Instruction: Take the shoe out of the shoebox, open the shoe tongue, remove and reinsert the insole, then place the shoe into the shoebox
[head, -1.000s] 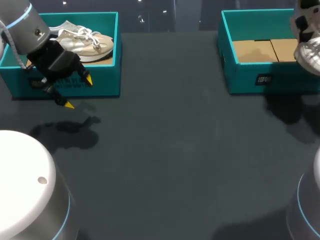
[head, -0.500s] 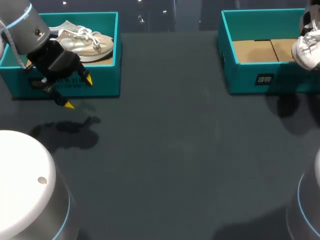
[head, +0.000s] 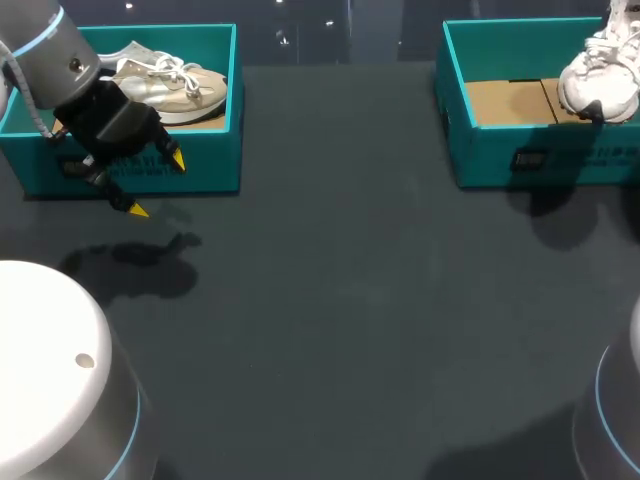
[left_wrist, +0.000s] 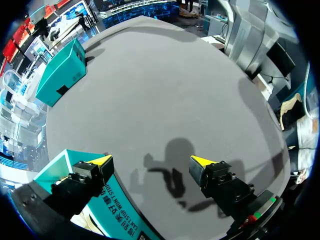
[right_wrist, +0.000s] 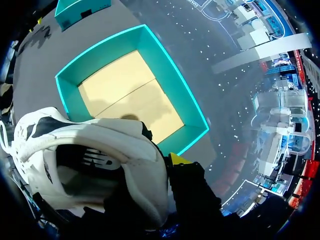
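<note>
Grips the white shoe (right_wrist: 95, 150) by its collar wall in the right gripper (right_wrist: 170, 165): one yellow tip outside that wall, the other hidden inside the shoe, so presumably pinched narrow on the wall, given the shoe hangs free. Holds it over the right shoebox (right_wrist: 172, 77), with the cardboard floor (right_wrist: 120, 95) ahead of the fingers, likely lined up for lowering in. Parks the left gripper (head: 157, 185) well apart, fingers spread wide on nothing, left shoebox (head: 150, 170) just beside one tip and a beige shoe (head: 170, 85) inside, probably to stay clear.
</note>
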